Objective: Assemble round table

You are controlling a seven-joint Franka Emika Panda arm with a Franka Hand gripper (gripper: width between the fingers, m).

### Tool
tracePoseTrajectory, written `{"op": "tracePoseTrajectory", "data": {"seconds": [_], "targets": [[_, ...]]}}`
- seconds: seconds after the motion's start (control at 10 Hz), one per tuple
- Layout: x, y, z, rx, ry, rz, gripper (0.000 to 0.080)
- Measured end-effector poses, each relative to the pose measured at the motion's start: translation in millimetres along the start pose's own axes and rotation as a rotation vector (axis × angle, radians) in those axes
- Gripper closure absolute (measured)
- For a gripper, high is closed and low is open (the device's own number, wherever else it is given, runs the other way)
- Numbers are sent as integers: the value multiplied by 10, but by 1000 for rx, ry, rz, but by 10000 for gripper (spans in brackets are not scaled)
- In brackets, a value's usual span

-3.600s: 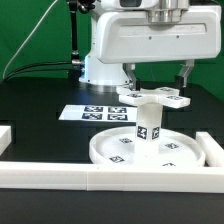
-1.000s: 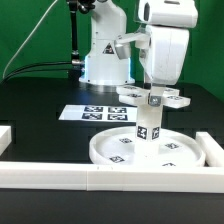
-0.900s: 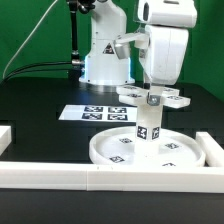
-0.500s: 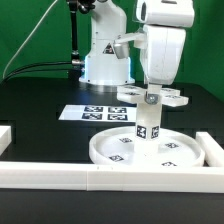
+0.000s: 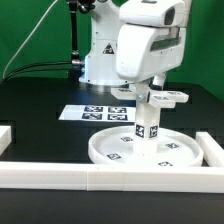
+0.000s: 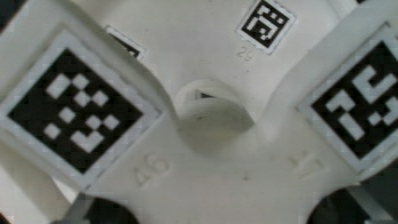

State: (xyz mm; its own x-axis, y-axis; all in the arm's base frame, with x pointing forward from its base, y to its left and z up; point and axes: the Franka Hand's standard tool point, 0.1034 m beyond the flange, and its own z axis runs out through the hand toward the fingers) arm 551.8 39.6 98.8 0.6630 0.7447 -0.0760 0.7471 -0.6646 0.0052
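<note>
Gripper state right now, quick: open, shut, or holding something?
Gripper: down at the foot on top of the leg; holding the foot.

1. The round disc (image 5: 150,149) lay flat on the black desk (image 5: 40,105).
2. The tagged leg (image 5: 146,126) stood upright at its centre.
3. The foot (image 5: 163,98) sat horizontally on the leg.

A robotics lab bench. A white robot arm (image 5: 140,45) stands on a black table (image 5: 40,105), with a green backdrop curtain (image 5: 30,30) behind it at 10 o'clock. A marker board (image 5: 95,112) of printed square tags lies flat near the centre, and white border rails (image 5: 60,178) fence the 6 o'clock edge.
</note>
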Motion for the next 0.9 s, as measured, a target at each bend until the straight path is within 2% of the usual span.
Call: {"op": "tracePoseTrajectory", "data": {"seconds": [0.1,0.6,0.9], "targets": [[4,1,-2,13,-15,125,354],[28,9,-13,9,-8,458,354],[8,-6,7,81,15,883,354]]}}
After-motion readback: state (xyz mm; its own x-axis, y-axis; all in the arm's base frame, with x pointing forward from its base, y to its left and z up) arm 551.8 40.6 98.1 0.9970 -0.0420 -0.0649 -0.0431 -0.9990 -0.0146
